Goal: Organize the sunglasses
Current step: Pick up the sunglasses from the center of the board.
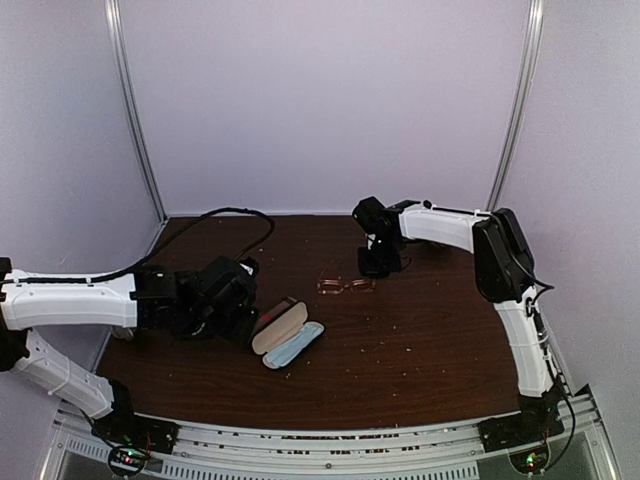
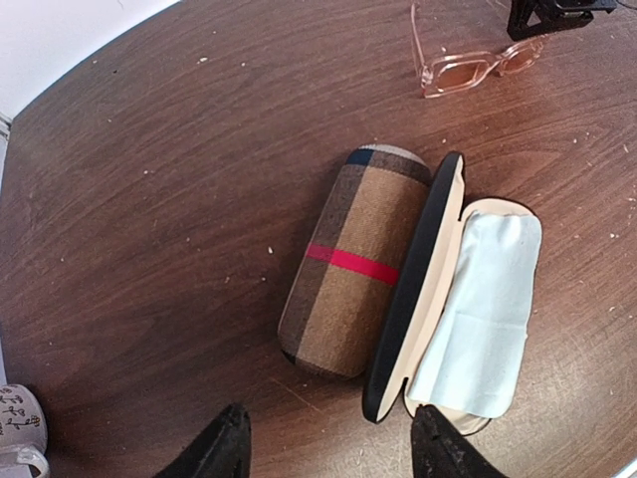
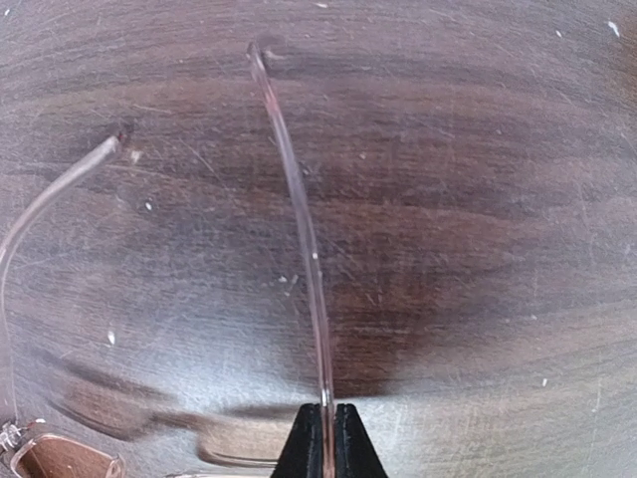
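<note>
A temple of the sunglasses (image 1: 345,287) is clamped in the right jaws toward the surface's (image 1: 420,340) far edge, while the left jaws are held apart near the open case (image 2: 413,289).

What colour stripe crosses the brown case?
Red stripe on brown fabric case; clearest in left wrist view.

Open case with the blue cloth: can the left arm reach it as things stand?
Probably yes. The left gripper hangs open just short of the near end of the open case, only bare table between them. The right gripper, shut on the sunglasses, is well clear.
</note>
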